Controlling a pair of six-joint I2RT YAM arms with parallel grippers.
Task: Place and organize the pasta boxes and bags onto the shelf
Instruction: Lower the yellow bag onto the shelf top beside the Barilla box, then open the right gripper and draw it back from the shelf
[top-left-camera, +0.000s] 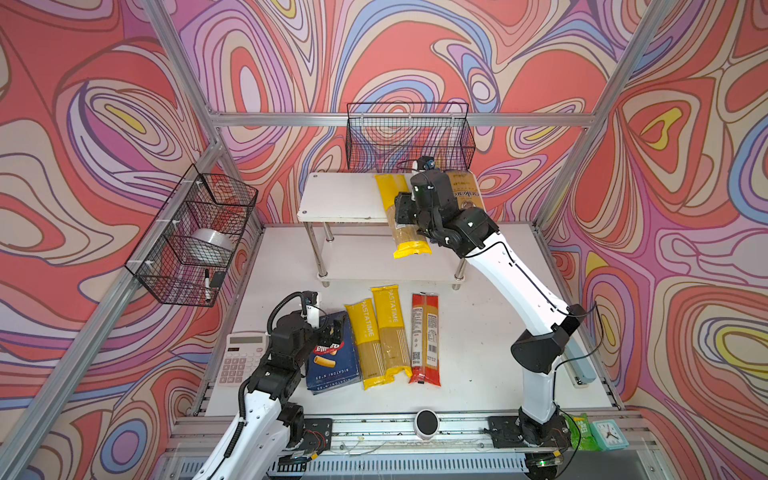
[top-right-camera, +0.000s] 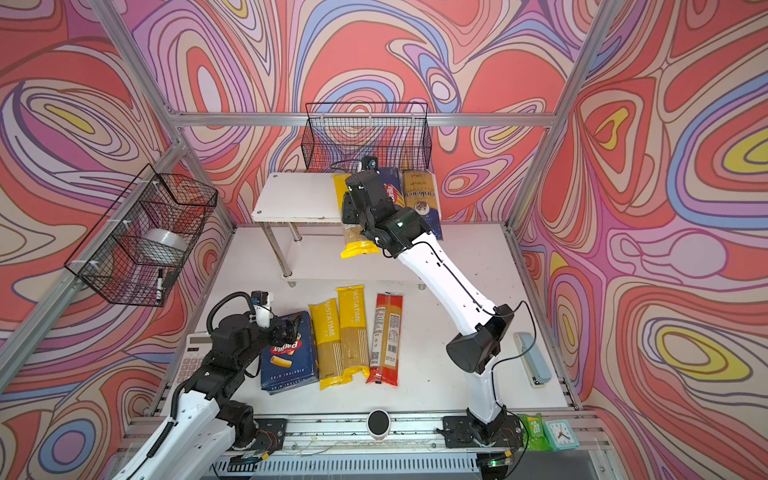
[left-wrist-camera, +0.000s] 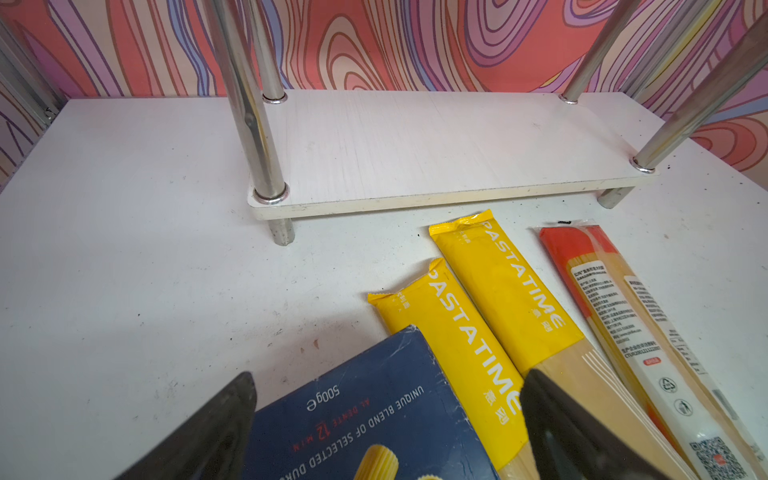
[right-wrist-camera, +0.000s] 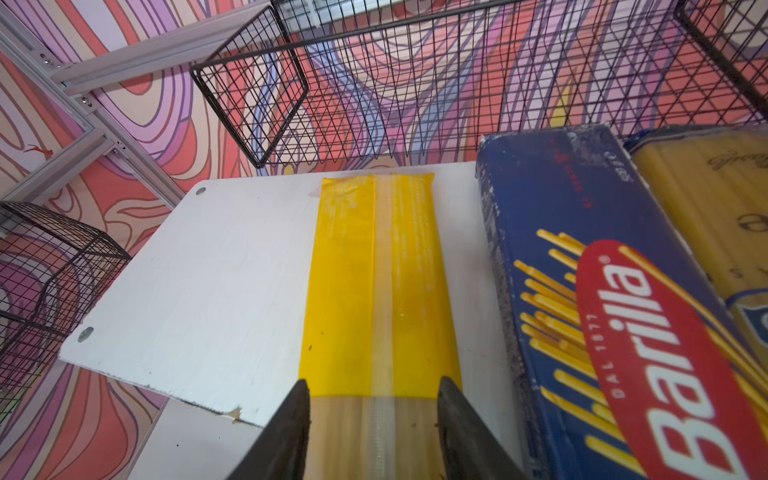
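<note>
right arm: base at the front right of the table (top-left-camera: 478, 332), long link slanting up and back, wrist bent over the front edge of the shelf (top-left-camera: 340, 195) top board. right gripper (right-wrist-camera: 374, 386) points along the yellow bag (top-left-camera: 406, 239), about halfway open, with one finger on each long side of the bag. the fingers sit right at the bag's edges; cannot tell whether they press it or just clear it. yellow bag lies flat on the top board, seam side up, with its near end overhanging the front edge in both top views. spaghetti box (right-wrist-camera: 561, 249) lies near it on the same board with a strip of bare board between them, and the gold bag (top-right-camera: 419, 195) lies just beyond the box. left arm: base at front left, elbow folded, forearm low, wrist over the rigatoni box (top-left-camera: 332, 365). left gripper (left-wrist-camera: 390, 374) is spread wide with nothing held, the far end of the box below and between the fingers; cannot tell contact. rigatoni box lies flat on the table in front of the shelf, with the pastatime bags (top-left-camera: 361, 340) beside it, overlapping, and the red bag (top-left-camera: 424, 336) next over, apart from them.
</note>
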